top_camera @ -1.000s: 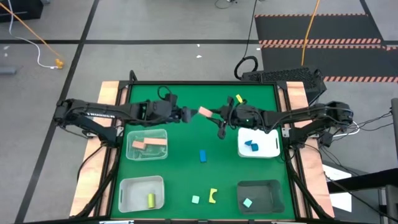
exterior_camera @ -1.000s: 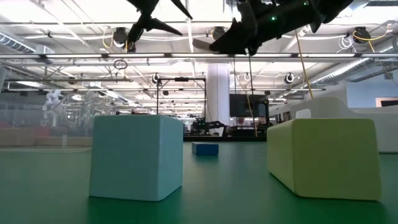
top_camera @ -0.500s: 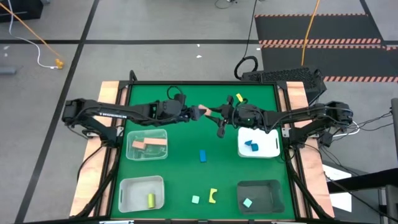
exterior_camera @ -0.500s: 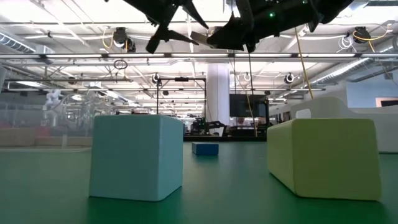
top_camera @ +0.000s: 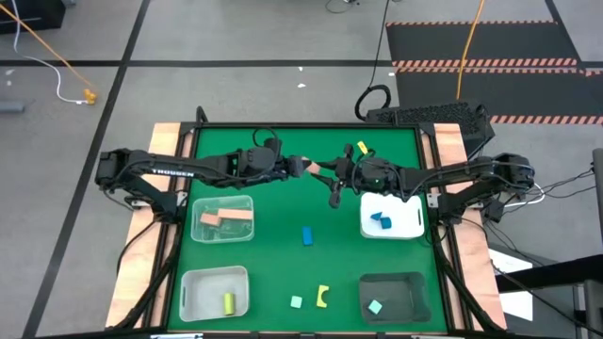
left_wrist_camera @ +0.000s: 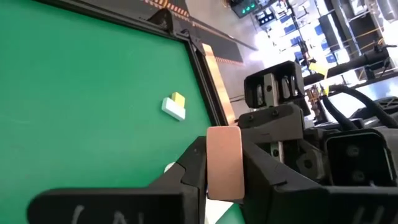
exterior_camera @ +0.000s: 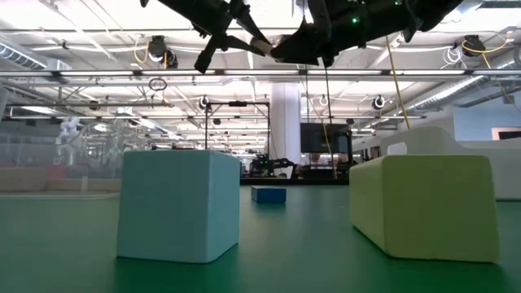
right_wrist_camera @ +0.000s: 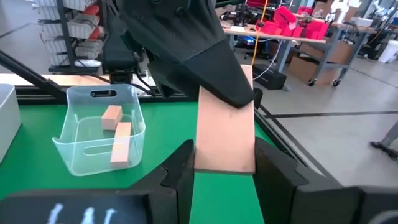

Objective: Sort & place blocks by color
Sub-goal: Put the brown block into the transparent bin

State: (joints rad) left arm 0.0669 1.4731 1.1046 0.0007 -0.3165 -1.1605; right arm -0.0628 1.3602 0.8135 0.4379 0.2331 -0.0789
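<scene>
open room: green table (top_camera: 283, 217) bare at centre, blue block (top_camera: 307, 235) alone there
salmon block (top_camera: 310, 168): aloft over back-centre, between both arms
left gripper (top_camera: 300, 169): reaches right, clamped on block
right gripper (top_camera: 323, 170): reaches left, gripping same block
hidden: block partly covered by fingers

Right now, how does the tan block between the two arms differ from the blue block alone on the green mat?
The tan block is up in the air, pinched by the left tool and the right tool at once; the blue block lies free on the mat. The tan block is a flat slab held near the far side; the blue one sits mid-table. Both are small toy blocks outside any tray.
</scene>
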